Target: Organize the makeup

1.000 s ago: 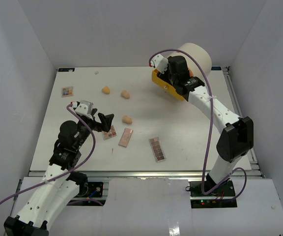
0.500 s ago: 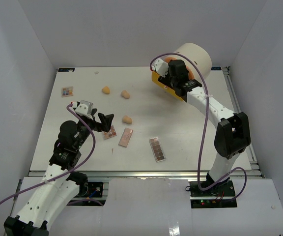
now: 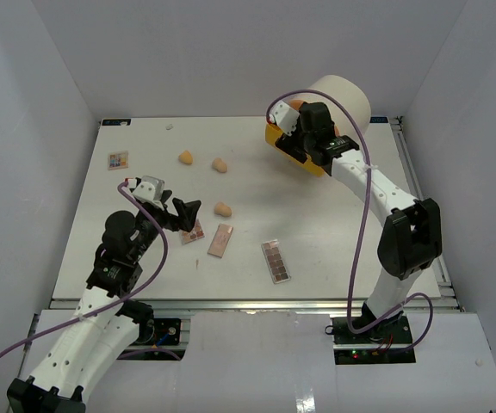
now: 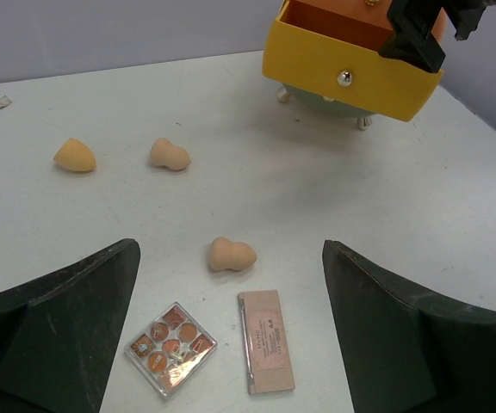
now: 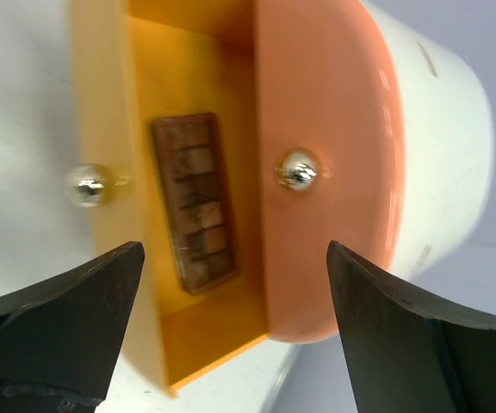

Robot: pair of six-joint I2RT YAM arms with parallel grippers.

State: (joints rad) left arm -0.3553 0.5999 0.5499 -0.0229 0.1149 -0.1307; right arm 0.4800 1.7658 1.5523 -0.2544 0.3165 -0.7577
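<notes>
Pale grey walls box in the white bench (image 3: 334,232), and most of the makeup lies loose on it, so you are early in the job. One piece is put away: a long brown eyeshadow palette (image 5: 194,202) lies flat on the floor of the pulled-out yellow drawer (image 5: 145,86). That drawer belongs to the big cream cylinder organiser (image 3: 344,95) at the far right of the bench. Nothing else shows in it. The peach-orange drawer front (image 5: 317,103) beside it, with its own silver knob, looks shut, and you cannot see what lies behind it.

Seven pieces are left to sort. Two peach egg-shaped sponges sit toward the back, the far sponge (image 3: 185,157) and the middle sponge (image 3: 220,165), with the near sponge (image 3: 223,208) closer to you. Just beside the near sponge lie the clear square palette of orange pans (image 4: 172,347) and the flat pink rectangular palette (image 4: 266,341). A second long brown palette (image 3: 275,261) lies near the front edge. A small square palette (image 3: 117,159) sits well apart by the left side. No lipstick tubes are in view.

Your right fingers (image 5: 67,318) stand wide and empty over the open drawer. Your left fingers (image 4: 58,318) are also spread wide and empty, hovering above the clear square palette and the pink one.
</notes>
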